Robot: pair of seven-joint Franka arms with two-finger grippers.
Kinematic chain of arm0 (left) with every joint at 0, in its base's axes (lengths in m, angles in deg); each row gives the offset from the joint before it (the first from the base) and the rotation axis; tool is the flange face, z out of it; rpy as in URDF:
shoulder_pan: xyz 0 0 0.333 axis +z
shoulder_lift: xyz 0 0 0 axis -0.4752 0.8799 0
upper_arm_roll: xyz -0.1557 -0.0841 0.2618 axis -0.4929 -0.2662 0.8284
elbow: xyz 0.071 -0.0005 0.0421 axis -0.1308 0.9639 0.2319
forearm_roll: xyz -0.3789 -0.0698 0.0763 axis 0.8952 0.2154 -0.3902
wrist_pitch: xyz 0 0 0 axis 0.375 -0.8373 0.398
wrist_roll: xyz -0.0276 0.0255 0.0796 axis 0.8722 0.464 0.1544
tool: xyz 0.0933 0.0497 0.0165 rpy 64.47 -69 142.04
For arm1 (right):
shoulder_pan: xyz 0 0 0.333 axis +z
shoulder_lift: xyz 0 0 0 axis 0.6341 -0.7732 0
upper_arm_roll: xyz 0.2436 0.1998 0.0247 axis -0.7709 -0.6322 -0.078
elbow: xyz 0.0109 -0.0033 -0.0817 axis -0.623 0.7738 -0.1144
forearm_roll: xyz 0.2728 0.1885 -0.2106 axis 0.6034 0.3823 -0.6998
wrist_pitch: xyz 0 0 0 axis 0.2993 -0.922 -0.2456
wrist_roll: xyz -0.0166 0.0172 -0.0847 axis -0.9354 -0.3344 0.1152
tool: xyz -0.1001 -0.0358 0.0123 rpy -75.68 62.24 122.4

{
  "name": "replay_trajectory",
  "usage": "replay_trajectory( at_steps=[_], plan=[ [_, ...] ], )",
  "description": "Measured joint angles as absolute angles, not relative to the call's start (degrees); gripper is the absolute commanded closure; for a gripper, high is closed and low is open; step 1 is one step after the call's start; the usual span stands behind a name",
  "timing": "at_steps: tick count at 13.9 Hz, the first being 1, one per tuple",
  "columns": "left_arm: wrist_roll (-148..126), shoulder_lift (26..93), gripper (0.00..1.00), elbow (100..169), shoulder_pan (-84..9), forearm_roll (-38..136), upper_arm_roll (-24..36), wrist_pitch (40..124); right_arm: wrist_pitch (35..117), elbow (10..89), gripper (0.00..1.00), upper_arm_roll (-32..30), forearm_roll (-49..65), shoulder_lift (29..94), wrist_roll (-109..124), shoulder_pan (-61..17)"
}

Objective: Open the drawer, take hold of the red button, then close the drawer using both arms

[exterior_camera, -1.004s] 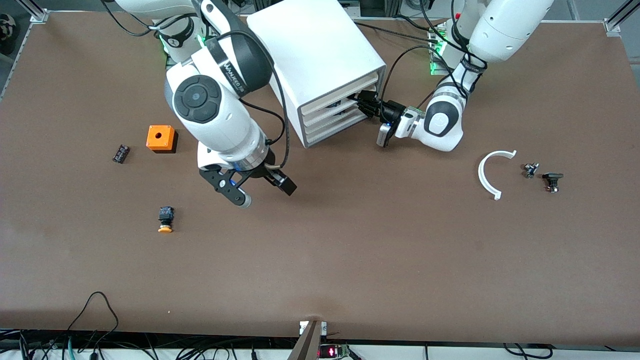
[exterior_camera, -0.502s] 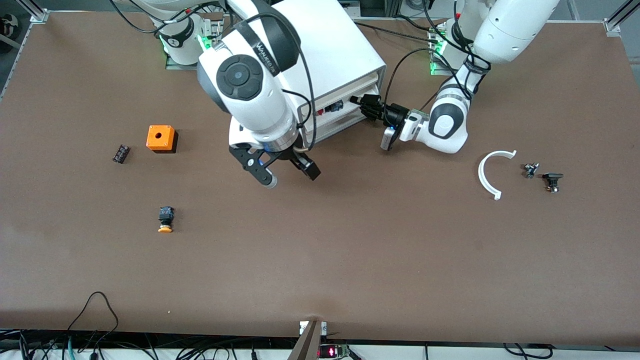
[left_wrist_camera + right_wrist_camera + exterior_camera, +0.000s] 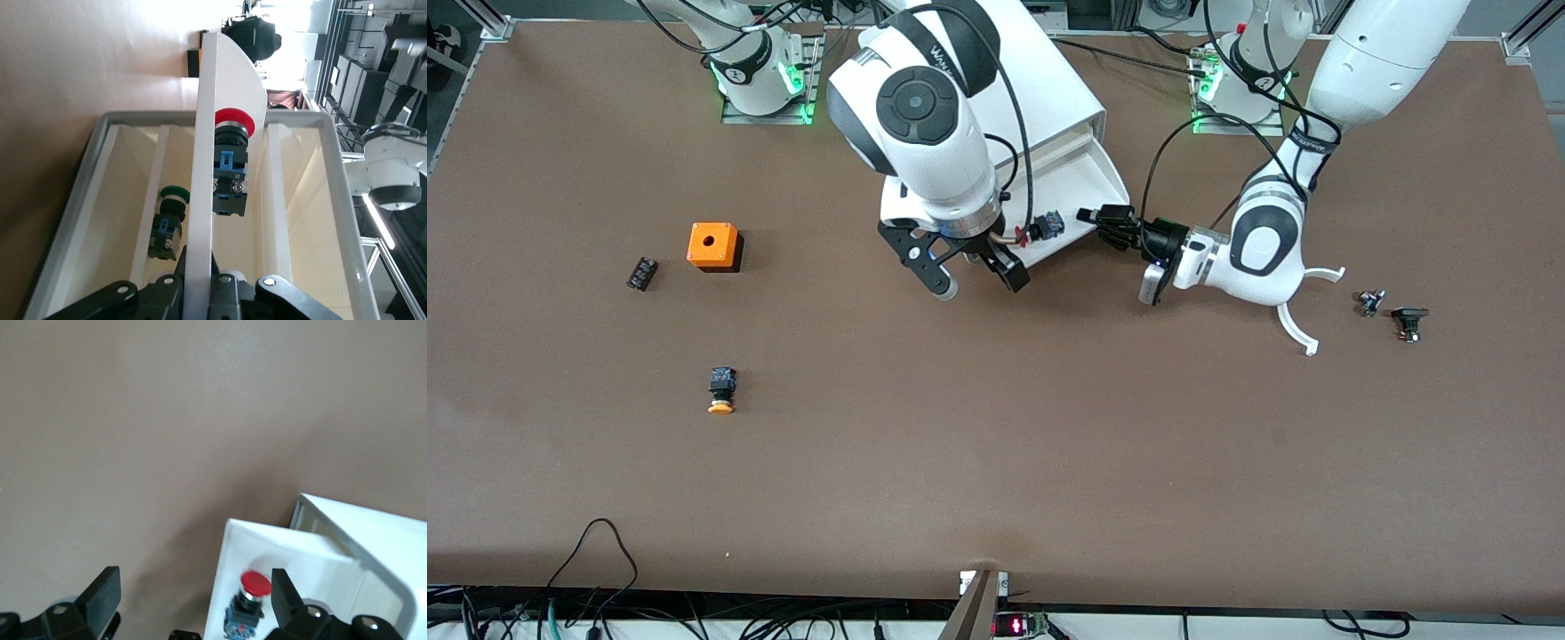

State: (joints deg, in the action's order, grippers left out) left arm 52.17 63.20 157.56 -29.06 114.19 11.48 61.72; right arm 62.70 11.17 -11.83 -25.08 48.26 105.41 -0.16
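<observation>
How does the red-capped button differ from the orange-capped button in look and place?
The red-capped button has a red cap; the orange-capped button has an orange one. The red-capped button lies in the pulled-out drawer; the orange-capped button lies on the bare table, nearer to the front camera. Both have dark blocky bodies.

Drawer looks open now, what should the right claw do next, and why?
Probably lower the open right claw over the red button lying in the pulled-out drawer. The left claw, shut on the drawer front, holds it open, and the button is exposed.
</observation>
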Motion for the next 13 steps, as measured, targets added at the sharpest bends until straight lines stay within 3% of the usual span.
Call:
replay_trajectory(
  at_steps=[13],
  plan=[
    [50.2, 69.3, 1.0, 147.7, -23.9, 106.7, 11.5, 59.4, 72.5, 11.1, 0.0, -11.7, -25.1, 41.2, 117.5, 6.7]
  ],
)
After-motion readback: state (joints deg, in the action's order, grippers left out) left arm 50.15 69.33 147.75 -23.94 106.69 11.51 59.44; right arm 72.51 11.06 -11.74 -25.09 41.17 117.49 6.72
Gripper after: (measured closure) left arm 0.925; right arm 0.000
